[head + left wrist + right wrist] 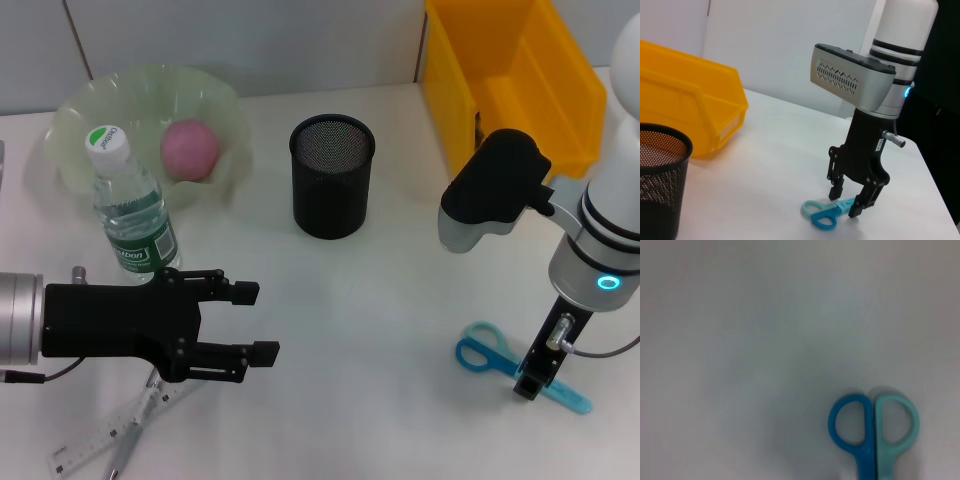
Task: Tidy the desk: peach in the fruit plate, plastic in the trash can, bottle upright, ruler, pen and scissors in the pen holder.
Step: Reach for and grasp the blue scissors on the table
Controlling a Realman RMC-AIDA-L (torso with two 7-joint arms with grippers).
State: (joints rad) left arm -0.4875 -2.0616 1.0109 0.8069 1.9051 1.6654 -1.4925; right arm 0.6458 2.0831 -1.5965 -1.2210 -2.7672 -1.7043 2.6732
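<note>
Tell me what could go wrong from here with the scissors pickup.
The right end effector stands open, straddling the scissors lying flat on the table; closing on such a thin, flat item could slip or skid it away. The pen holder has a narrow mouth, so a tilted grasp might catch its rim. The left end effector hovers open beside the upright bottle and could tip it.
</note>
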